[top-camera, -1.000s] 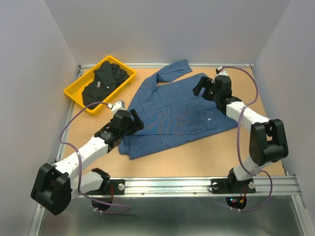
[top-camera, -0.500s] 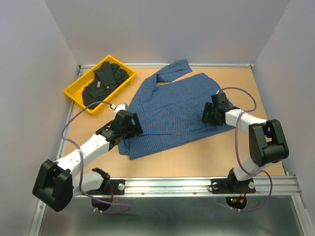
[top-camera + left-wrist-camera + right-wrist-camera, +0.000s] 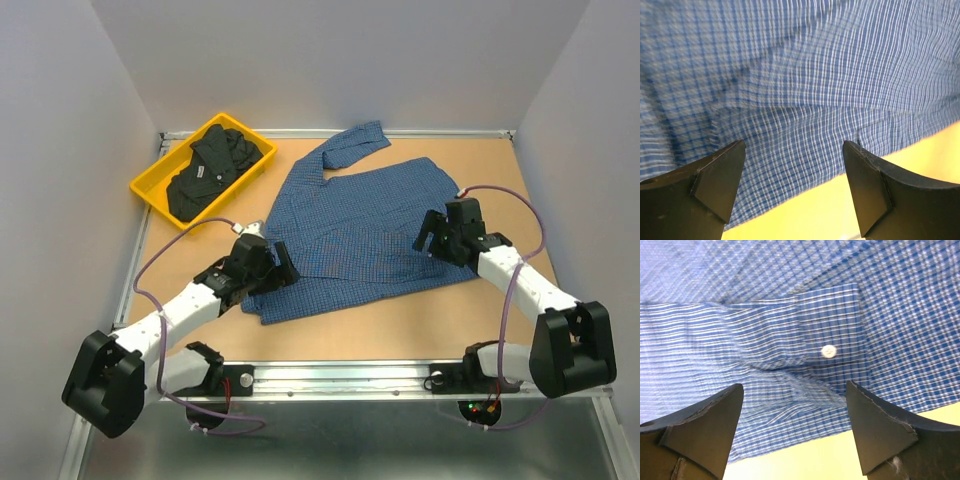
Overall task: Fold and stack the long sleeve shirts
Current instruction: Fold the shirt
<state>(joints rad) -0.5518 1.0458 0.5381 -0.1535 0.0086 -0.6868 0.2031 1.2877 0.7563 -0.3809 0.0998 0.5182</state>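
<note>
One blue fine-checked shirt (image 3: 350, 225), spread flat, softly wrinkled

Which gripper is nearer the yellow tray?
Left. The left gripper is at the left edge of the blue shirt, toward the yellow tray; the right gripper is at the shirt's right edge.

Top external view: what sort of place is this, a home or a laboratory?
Most likely a robot laboratory cell, not a home: plain grey walls enclose a wooden table, two robot arms are bolted to a metal rail, and a blue shirt lies spread on it.
</note>
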